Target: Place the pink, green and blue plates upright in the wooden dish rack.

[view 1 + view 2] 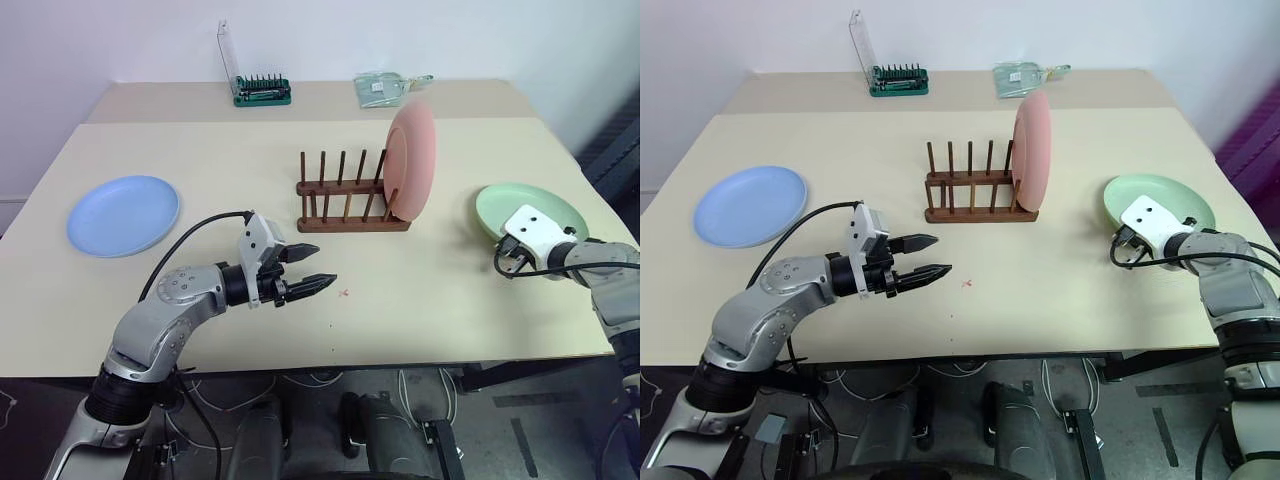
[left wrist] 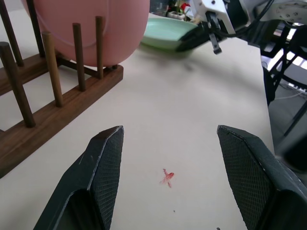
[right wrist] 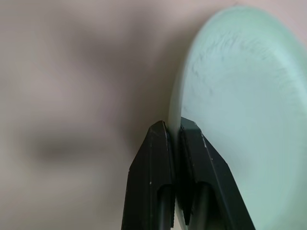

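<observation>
**Right desk edge: end effector pinches green plate rim**

On the desk's right side, the right end effector (image 3: 175, 139) is clamped on the green plate (image 1: 545, 208) at its near rim. Left end effector (image 1: 312, 268) hangs spread wide and empty over bare desk (image 1: 420, 290). Pink plate (image 1: 412, 160) stands upright at the wooden dish rack's (image 1: 345, 205) right end. Blue plate (image 1: 123, 214) lies flat far left, well apart. No legible writing.

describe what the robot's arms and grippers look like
Both arms have silver-grey metal shells with black joints. The left gripper has two black, tapered fingers with finely textured inner pads, a white boxy camera mount above them, and a black cable looping back along the arm. The right gripper has the same black fingers, a white mount and looped black cables at the wrist.
</observation>
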You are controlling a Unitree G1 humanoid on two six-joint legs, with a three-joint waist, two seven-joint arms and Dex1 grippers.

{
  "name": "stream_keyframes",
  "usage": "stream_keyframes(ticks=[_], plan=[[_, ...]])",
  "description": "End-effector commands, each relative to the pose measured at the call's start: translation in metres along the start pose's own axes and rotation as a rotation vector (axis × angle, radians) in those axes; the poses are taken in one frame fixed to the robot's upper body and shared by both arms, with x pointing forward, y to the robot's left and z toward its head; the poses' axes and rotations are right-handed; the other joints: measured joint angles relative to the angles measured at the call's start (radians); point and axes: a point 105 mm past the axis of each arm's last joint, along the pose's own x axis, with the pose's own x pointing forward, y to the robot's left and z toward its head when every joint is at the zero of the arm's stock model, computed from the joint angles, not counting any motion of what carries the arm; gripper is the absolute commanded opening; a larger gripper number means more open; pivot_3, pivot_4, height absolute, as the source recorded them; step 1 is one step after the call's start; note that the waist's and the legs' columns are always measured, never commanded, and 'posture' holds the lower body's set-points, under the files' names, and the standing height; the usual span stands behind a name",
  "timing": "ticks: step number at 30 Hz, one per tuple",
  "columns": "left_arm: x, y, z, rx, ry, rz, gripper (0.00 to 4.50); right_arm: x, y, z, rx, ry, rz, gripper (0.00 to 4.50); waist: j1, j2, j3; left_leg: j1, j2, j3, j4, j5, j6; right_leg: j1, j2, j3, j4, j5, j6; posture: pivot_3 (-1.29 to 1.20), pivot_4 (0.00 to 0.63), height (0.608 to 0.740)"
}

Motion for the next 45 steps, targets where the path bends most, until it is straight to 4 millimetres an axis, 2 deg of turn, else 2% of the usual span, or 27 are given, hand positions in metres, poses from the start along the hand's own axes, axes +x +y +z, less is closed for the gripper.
stream_keyframes(ticks=[1,2,4,7,8,9,11,13,15,18,20,22,24,27,36,40,43,45], plan=[[-0.003,-0.001,0.010,0.028,-0.029,0.004,3.20,-0.026,-0.073,0.075,-0.066,-0.263,-0.356,0.03,-0.006,0.001,0.001,0.000,0.000,0.000,0.000,0.000,0.000,-0.001,0.000,0.001,0.000,0.000,0.000,0.00,0.150,0.730],[-0.003,0.000,0.010,0.025,-0.031,0.005,3.20,-0.036,-0.085,0.105,-0.040,-0.385,-0.416,0.03,-0.007,0.001,0.001,0.000,0.000,0.000,0.000,0.000,0.000,-0.001,0.001,0.001,0.001,0.001,0.001,0.00,0.150,0.730],[-0.002,0.000,0.009,0.021,-0.030,0.008,3.20,-0.056,-0.091,0.153,-0.004,-0.595,-0.438,0.03,-0.010,0.001,0.001,0.000,0.000,-0.001,-0.001,0.000,0.000,-0.001,0.001,0.000,0.001,0.002,0.003,0.00,0.150,0.730],[-0.002,0.001,0.009,0.019,-0.030,0.011,3.20,-0.074,-0.089,0.187,0.011,-0.762,-0.419,0.03,-0.007,0.001,0.001,0.000,0.000,-0.001,-0.003,0.000,0.000,0.000,0.002,0.000,0.001,0.002,0.004,0.00,0.150,0.730],[-0.002,0.001,0.009,0.018,-0.031,0.015,3.20,-0.082,-0.082,0.202,0.047,-0.854,-0.369,0.03,-0.005,0.001,0.001,0.000,0.000,-0.001,-0.003,0.000,0.000,0.000,0.002,-0.001,0.001,0.002,0.004,0.00,0.150,0.730],[-0.003,0.002,0.008,0.016,-0.032,0.018,3.20,-0.091,-0.069,0.219,0.117,-0.958,-0.254,0.03,-0.003,0.001,0.001,0.000,0.000,-0.001,-0.002,0.000,0.000,0.000,0.002,-0.002,0.001,0.002,0.003,0.00,0.150,0.730],[-0.004,0.002,0.008,0.015,-0.032,0.023,3.20,-0.105,-0.042,0.240,0.215,-1.094,-0.036,0.03,-0.003,0.001,0.001,0.000,0.001,-0.001,-0.002,0.000,0.000,0.001,0.001,-0.001,0.001,0.002,0.004,0.00,0.150,0.730],[-0.005,0.003,0.007,0.012,-0.032,0.032,3.20,-0.120,-0.017,0.256,0.382,-1.214,0.210,0.03,-0.003,0.001,0.001,0.000,0.001,-0.002,-0.001,0.000,0.000,0.001,0.001,-0.001,0.002,0.003,0.003,0.00,0.150,0.730],[-0.005,0.004,0.007,0.011,-0.032,0.039,3.20,-0.135,0.006,0.269,0.452,-1.284,0.400,0.03,0.000,0.001,0.001,0.000,0.001,-0.002,0.000,0.000,0.000,0.000,0.000,-0.001,0.004,0.004,0.001,0.00,0.150,0.730],[-0.005,0.003,0.007,0.015,-0.032,0.039,3.20,-0.137,0.031,0.273,0.492,-1.236,0.567,0.03,0.010,0.001,0.001,0.000,0.002,-0.002,0.000,0.000,0.000,0.000,0.000,-0.001,0.004,0.004,0.001,0.00,0.150,0.730],[-0.006,0.003,0.007,0.014,-0.032,0.041,3.20,-0.117,0.046,0.272,0.569,-1.116,0.616,0.03,0.011,0.001,0.000,0.000,0.002,-0.002,0.001,0.000,0.000,0.001,-0.001,-0.001,0.004,0.002,-0.002,0.00,0.150,0.730],[-0.006,0.002,0.006,0.013,-0.033,0.043,3.20,-0.098,0.050,0.271,0.685,-1.030,0.604,0.03,0.008,0.001,0.000,0.000,0.002,-0.002,0.002,0.000,0.000,0.001,-0.002,-0.001,0.004,0.001,-0.003,0.00,0.150,0.730],[-0.007,0.002,0.006,0.012,-0.033,0.046,3.20,-0.077,0.045,0.271,0.843,-0.947,0.577,0.03,0.007,0.001,0.000,0.000,0.001,-0.002,0.002,0.000,0.000,0.000,-0.002,-0.001,0.006,0.002,-0.003,0.00,0.150,0.730],[-0.008,0.001,0.006,0.009,-0.033,0.049,3.20,-0.056,0.044,0.270,0.940,-0.852,0.541,0.03,0.008,0.001,0.001,0.000,0.001,-0.001,0.004,0.000,0.000,-0.001,-0.002,-0.001,0.009,0.002,-0.003,0.00,0.150,0.730],[-0.009,0.002,0.006,0.010,-0.033,0.058,3.20,-0.022,0.038,0.255,1.213,-0.692,0.495,0.03,0.008,0.001,0.000,-0.001,0.001,-0.002,0.004,0.000,0.000,-0.002,-0.001,-0.001,0.010,0.003,0.001,0.00,0.150,0.730],[-0.008,0.002,0.006,0.010,-0.034,0.059,3.20,-0.013,0.040,0.249,1.282,-0.638,0.472,0.03,0.006,0.002,0.000,-0.001,0.001,-0.002,0.004,0.000,0.000,-0.001,-0.001,-0.001,0.010,0.003,0.001,0.00,0.150,0.730],[-0.008,0.002,0.007,0.010,-0.036,0.058,3.20,-0.013,0.038,0.251,1.281,-0.644,0.458,1.06,0.005,0.002,0.000,-0.001,0.001,-0.002,0.004,0.000,0.000,-0.002,-0.001,-0.001,0.010,0.003,0.002,0.00,0.150,0.730],[-0.008,0.002,0.007,0.010,-0.036,0.059,3.20,-0.016,0.037,0.255,1.276,-0.663,0.458,1.99,0.004,0.002,0.000,-0.001,0.001,-0.002,0.004,0.000,0.000,-0.002,-0.001,-0.001,0.010,0.003,0.002,0.00,0.150,0.730]])
